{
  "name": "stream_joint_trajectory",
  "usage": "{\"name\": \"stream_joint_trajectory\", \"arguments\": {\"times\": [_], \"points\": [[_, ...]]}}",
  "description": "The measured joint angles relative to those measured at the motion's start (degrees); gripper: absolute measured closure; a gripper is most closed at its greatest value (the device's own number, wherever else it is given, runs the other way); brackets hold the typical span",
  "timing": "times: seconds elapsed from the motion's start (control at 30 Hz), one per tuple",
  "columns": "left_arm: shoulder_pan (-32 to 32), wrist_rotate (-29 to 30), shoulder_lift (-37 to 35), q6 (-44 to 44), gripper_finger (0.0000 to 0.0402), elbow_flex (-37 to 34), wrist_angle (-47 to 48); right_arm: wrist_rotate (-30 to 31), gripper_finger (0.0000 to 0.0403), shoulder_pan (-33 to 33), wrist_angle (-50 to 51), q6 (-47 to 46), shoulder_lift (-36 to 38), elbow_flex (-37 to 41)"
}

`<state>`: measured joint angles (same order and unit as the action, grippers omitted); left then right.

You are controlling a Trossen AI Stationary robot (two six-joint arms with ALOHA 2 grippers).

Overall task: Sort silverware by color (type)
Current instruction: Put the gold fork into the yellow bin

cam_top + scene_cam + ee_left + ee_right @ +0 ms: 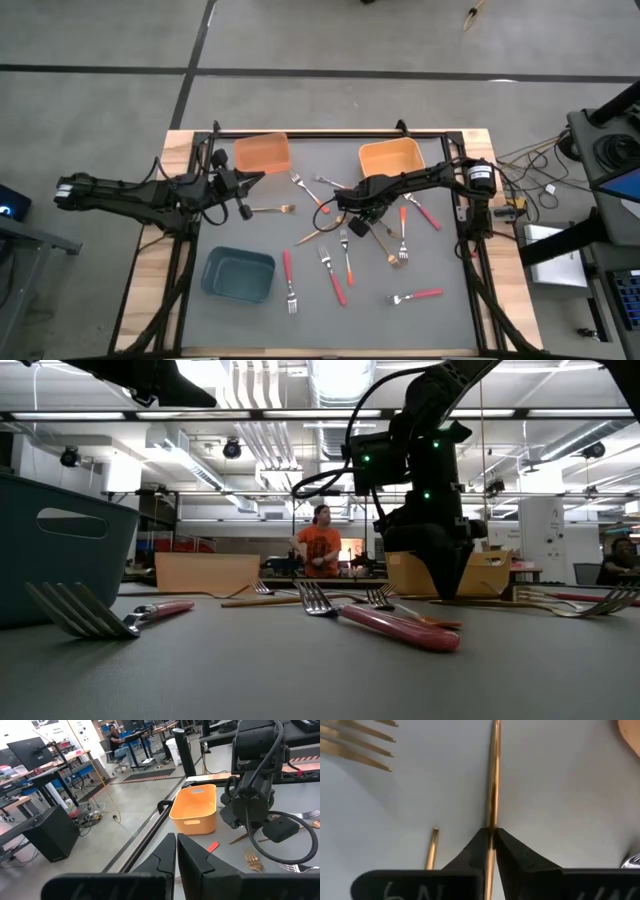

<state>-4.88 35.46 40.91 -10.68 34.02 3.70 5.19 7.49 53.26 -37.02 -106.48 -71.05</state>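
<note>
Forks lie scattered on the grey mat: red-handled ones, orange-handled ones and gold ones. My right gripper points straight down at the mat's middle, shut on a thin gold fork. My left gripper hangs shut and empty above the mat's left part, near the orange bin. My right gripper pinches the gold fork's thin handle between its two fingertips. The fingers come from above, pointing down, and lie across the handle. The fork appears to lie flat on the mat, and the handle runs on past the fingers on both sides.
A yellow-orange bin stands at the far right and a teal bin at the near left. Another gold handle end and gold tines lie close beside the held fork. A person sits in the room beyond the table.
</note>
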Motion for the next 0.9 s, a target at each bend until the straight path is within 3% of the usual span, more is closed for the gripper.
{"name": "stream_joint_trajectory", "arguments": {"times": [0.27,0.53,0.9], "points": [[0.0,0.0,0.2,0.0,0.0402,0.0,-0.2,1.8,0.0388,0.0,0.1,-0.8,1.2,-0.1],[0.0,0.0,0.2,0.0,0.0402,0.0,-0.3,4.5,0.0390,-0.7,0.8,-0.7,8.0,-1.5],[0.0,0.0,0.3,-0.4,0.0402,0.0,-0.7,17.0,0.0390,-4.0,-4.5,1.3,22.5,-1.8]]}}
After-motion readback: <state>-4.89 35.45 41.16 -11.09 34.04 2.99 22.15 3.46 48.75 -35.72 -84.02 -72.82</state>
